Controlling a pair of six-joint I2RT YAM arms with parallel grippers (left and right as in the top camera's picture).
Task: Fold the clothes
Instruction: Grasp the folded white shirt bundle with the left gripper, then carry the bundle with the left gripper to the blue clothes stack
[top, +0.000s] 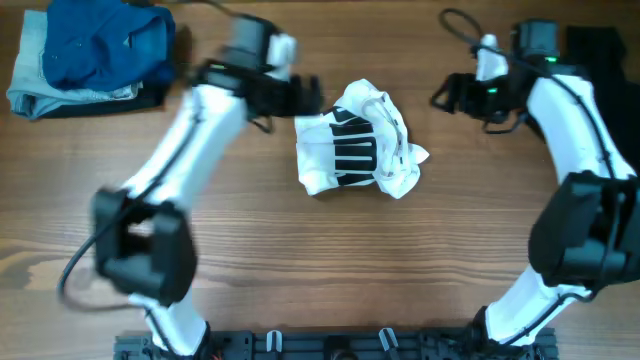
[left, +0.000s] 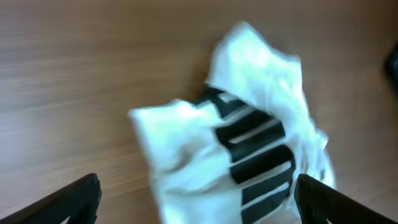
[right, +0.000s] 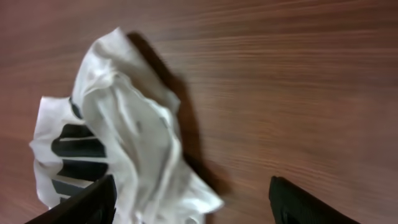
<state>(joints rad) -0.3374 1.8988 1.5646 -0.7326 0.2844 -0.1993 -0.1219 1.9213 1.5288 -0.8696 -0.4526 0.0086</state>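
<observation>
**Spreading the crumpled shirt before any fold**

The white striped shirt (top: 358, 150) is noted at the centre of the table (top: 250, 270). It is bunched into a lump with the black bars uppermost, and hem and sleeves cannot be told apart.

The left gripper (top: 308, 97) is held at the shirt's 10 o'clock, jaws spread fully, nothing gripped. The right gripper (top: 442, 95) is held at 2 o'clock, clear of the cloth, jaws wide, nothing carried.

A stack of blue clothes (top: 90, 55) is seen far out toward 10 o'clock and a black garment (top: 605, 50) far out toward 2 o'clock. Both are well apart from the shirt.

Judged: flattening is needed first.
- Two outer edges should be pinched, one layer only, at 9 and 3 o'clock, and drawn apart evenly.
- A pinch through the lump's middle is to be avoided, since the layers would be dragged together.
- The jaws should be lowered almost to the wood, so that the thin cloth is not missed.
</observation>
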